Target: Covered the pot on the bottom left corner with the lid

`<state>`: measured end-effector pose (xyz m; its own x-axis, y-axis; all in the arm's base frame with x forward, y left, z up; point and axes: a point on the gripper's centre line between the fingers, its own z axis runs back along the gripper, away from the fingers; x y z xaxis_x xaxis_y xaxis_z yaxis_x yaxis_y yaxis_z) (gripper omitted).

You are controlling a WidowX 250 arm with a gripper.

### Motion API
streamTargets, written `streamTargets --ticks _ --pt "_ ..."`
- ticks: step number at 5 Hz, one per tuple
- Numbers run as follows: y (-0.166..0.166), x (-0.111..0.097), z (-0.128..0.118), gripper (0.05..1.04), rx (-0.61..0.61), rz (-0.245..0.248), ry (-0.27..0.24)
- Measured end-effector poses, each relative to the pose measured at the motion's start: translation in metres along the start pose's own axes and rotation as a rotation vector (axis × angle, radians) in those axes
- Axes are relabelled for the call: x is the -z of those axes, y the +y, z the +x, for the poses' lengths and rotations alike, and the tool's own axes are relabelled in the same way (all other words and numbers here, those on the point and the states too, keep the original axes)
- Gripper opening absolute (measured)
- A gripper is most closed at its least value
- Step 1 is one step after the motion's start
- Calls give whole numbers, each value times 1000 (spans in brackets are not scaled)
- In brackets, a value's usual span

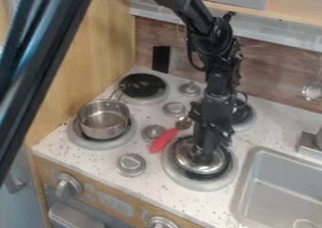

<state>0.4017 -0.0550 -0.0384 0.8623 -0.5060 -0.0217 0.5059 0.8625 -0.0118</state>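
End effector (204,155) hangs at the lid (184,152) (shiny, domed), right of the pot (102,120).

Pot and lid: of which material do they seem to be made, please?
Pot: metal, perhaps stainless steel, fairly smooth; its silvery wall shows soft highlights. Lid: probably metal too, with a polished finish; it shows bright reflections beside dark ones.

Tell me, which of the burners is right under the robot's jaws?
The front right burner, beside the sink. It bears the silver lid, with the jaws right above; the front left burner bears the pot instead.
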Motion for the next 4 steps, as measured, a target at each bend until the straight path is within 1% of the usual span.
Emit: streamTargets --ticks 1,2,4 --pt "22 -40 -8 241 -59 11 -74" --pt "64 -64 -38 241 -194 37 -109" --pt "117 -55 -94 241 -371 48 -60"
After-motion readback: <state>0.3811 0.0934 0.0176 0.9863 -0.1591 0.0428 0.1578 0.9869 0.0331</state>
